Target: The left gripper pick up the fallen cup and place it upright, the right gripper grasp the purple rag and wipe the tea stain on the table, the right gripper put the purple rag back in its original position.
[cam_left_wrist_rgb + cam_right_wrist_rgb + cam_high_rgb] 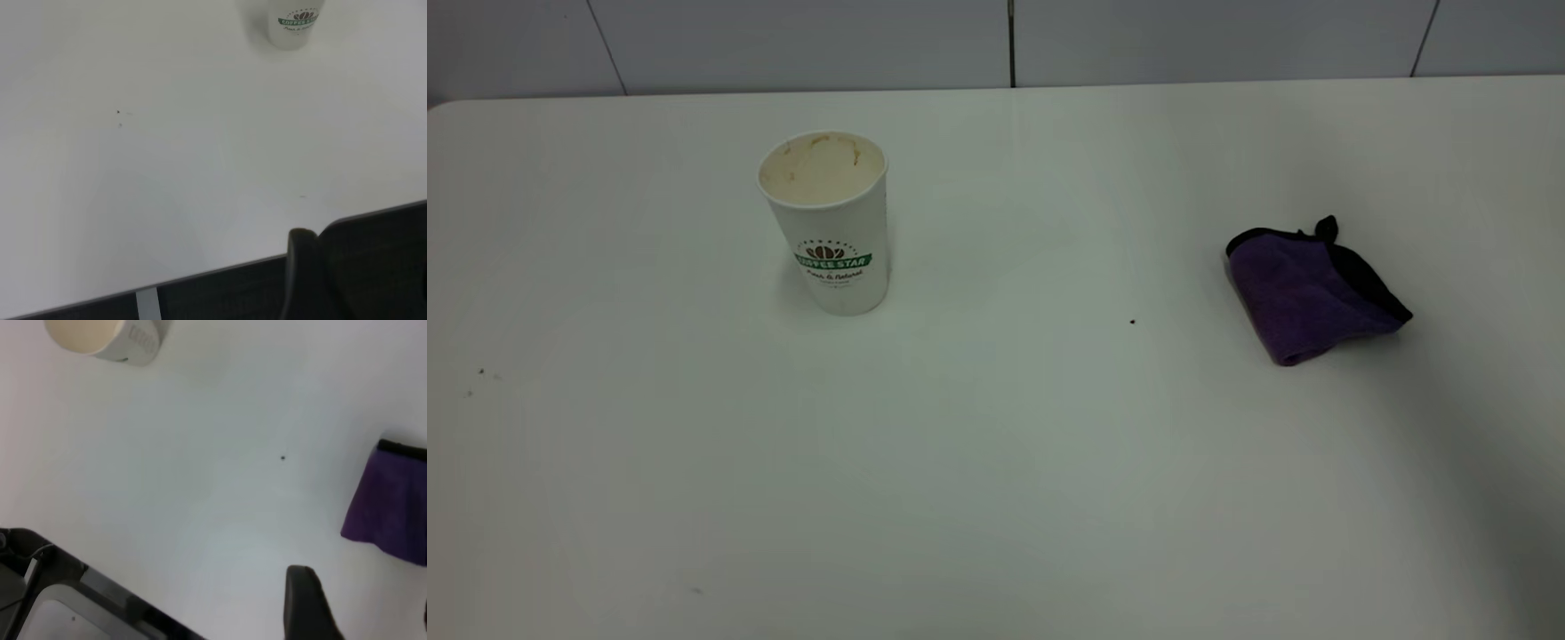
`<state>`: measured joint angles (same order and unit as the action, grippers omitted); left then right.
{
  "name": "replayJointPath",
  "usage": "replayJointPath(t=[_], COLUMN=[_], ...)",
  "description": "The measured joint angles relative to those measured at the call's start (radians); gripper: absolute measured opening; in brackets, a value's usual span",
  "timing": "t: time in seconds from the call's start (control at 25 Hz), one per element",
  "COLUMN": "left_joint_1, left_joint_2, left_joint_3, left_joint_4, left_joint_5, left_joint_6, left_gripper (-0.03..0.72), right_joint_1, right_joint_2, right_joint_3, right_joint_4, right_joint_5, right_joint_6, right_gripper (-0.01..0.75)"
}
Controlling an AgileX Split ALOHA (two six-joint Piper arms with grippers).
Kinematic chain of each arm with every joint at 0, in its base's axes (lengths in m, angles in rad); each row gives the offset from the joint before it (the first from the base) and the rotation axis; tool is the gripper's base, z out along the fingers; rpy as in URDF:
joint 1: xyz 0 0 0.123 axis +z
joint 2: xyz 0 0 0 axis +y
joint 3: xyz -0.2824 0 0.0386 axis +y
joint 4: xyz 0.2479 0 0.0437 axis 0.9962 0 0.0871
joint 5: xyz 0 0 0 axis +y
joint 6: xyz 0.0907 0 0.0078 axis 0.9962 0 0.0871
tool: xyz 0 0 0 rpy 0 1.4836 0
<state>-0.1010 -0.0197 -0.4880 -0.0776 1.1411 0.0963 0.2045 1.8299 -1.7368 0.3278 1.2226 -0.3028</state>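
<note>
From the exterior view, the cup (pixel 826 223) stood upright on the table (pixel 996 462), toward the far left corner, its green band reading "COFFEE STAR" over smaller script too fine to read. The purple rag (pixel 1312 292) lay bunched near the right edge, well apart from the cup; a tiny black speck (pixel 1133 322) sat between them. Neither arm appeared there.

In the left wrist view, the cup's (pixel 294 23) band showed "COFFEE". Only one dark fingertip showed; the left gripper was open.

In the right wrist view, the cup (pixel 107 339), rag (pixel 390 500) and speck (pixel 283 458) appeared; the right gripper was partly open.
</note>
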Motion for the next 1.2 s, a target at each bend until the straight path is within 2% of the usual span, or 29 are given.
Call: replayJointPath(t=[0.32, 0.72, 1.0, 1.2], left_joint_1=[0.0, 0.0, 0.0, 0.0], left_joint_2=[0.0, 0.0, 0.0, 0.0], left_joint_3=[0.0, 0.0, 0.0, 0.0], left_joint_4=[0.0, 0.0, 0.0, 0.0], left_joint_5=[0.0, 0.0, 0.0, 0.0], left_joint_6=[0.0, 0.0, 0.0, 0.0], left_gripper=[0.441, 0.441, 0.441, 0.441], right_joint_1=[0.0, 0.0, 0.0, 0.0], right_joint_2=[-0.402, -0.85, -1.15, -1.369], right_joint_3=[0.397, 0.801, 1.035, 1.152], right_joint_4=[-0.068, -0.144, -0.224, -0.26], right_joint_5=[0.007, 0.014, 0.017, 0.003], right_joint_6=[0.002, 0.076, 0.183, 0.208], right_gripper=[0.455, 0.454, 0.456, 0.477])
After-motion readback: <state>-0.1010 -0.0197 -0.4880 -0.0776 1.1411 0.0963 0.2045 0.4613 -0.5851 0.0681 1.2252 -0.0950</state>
